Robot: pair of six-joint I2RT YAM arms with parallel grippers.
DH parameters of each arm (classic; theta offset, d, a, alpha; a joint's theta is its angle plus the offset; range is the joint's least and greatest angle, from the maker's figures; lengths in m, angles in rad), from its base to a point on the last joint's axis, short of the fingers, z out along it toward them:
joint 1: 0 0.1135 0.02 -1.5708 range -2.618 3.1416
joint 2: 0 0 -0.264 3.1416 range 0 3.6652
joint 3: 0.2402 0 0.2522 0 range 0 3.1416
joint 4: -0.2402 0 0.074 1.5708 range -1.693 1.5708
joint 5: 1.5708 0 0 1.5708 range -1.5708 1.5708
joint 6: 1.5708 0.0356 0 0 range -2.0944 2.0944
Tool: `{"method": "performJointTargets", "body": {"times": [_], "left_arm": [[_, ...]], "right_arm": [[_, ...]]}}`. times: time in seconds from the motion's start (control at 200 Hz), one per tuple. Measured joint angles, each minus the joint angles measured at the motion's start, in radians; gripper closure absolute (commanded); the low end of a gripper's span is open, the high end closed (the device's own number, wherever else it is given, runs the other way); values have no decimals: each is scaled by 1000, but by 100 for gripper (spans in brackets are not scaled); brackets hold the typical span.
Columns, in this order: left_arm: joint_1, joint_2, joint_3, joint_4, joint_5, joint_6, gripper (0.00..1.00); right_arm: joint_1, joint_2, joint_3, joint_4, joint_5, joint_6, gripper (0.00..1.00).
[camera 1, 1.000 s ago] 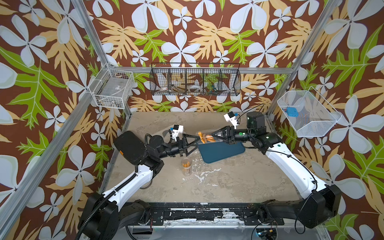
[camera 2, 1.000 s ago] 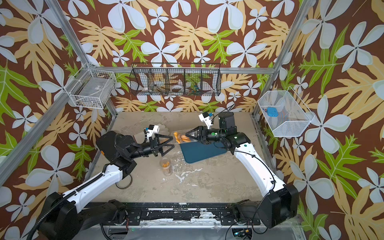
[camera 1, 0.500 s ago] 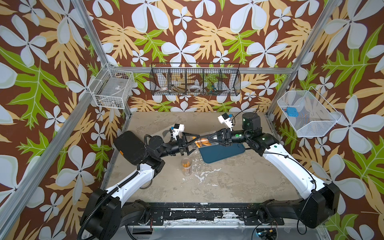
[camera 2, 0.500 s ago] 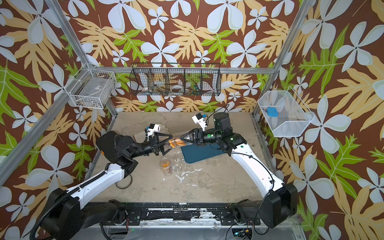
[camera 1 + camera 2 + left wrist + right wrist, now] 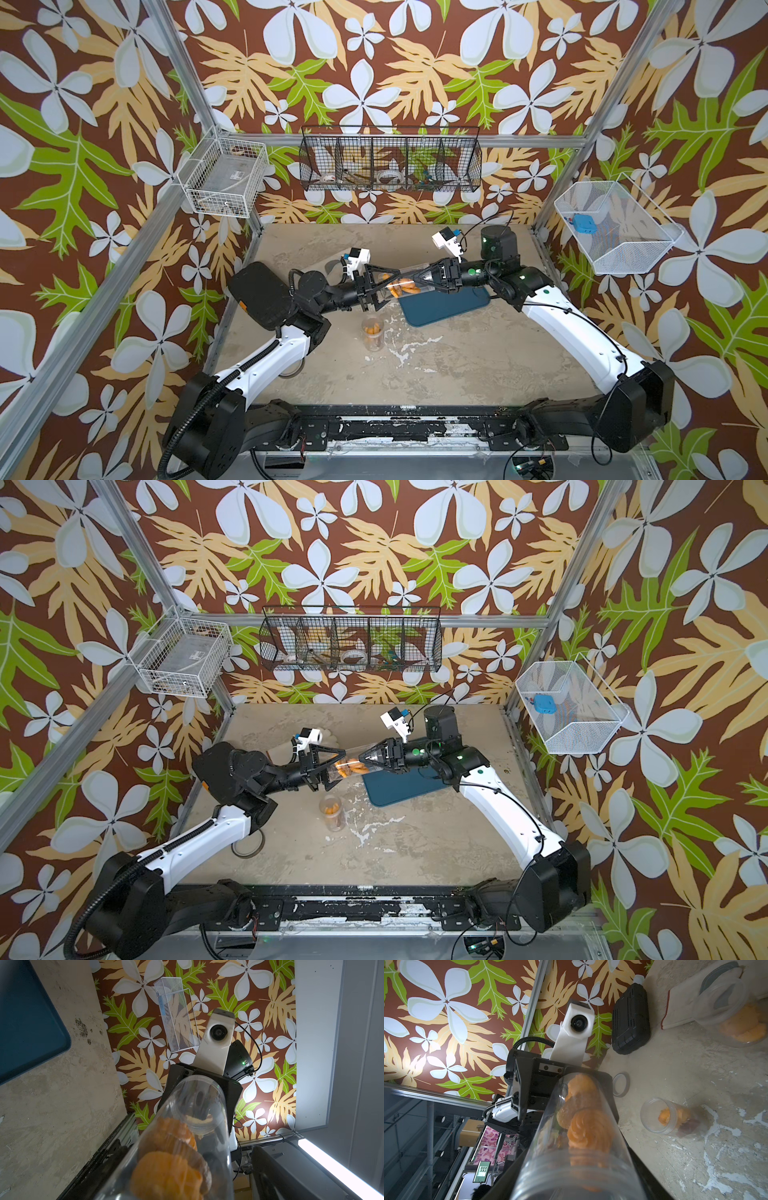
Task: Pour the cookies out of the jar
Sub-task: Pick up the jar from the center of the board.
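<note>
mid-frame, we saw the right pincer (image 5: pixel 420 277) gripping one end of a level clear jar (image 5: pixel 409 281) of orange cookies (image 5: pixel 400 287); the left pincer (image 5: pixel 392 286) stood wide around the other end.

You're working in a robotics lab test cell. An aluminium frame (image 5: pixel 519 142) carries printed floral wall panels (image 5: pixel 374 50), and wire baskets (image 5: pixel 390 166) of props hang off it. Two robot arms (image 5: pixel 573 328) are mounted on a black base rail (image 5: pixel 399 428) at the edge of a scuffed, paint-flecked tabletop (image 5: pixel 457 365). Past the cell, your right wrist view catches a monitor (image 5: pixel 481 1171) and metal racking (image 5: pixel 430 1126).
</note>
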Motion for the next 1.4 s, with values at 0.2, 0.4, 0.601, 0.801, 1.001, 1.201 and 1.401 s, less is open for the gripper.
{"method": "performJointTargets", "body": {"times": [0.2, 0.4, 0.601, 0.801, 1.001, 1.201, 1.401], "left_arm": [[0, 5, -20, 35, 5, -24, 13], [2, 8, -32, 53, 8, -37, 19], [2, 13, -34, 66, 15, -45, 22], [2, 14, -35, 67, 18, -48, 26], [3, 18, -42, 85, 18, -53, 32], [11, 15, -64, 103, 19, -57, 35], [27, -8, -99, 104, 43, -50, 36]], "right_arm": [[4, 11, 0, 0, -6, 0, 47], [4, 18, 1, -2, -14, -10, 47], [4, 21, 5, -6, -23, -23, 46], [4, 23, 6, -9, -26, -28, 44], [4, 31, 7, -14, -37, -38, 39], [4, 38, 10, -46, -10, -53, 18], [-2, 46, 23, -89, 40, -73, 3]]}}
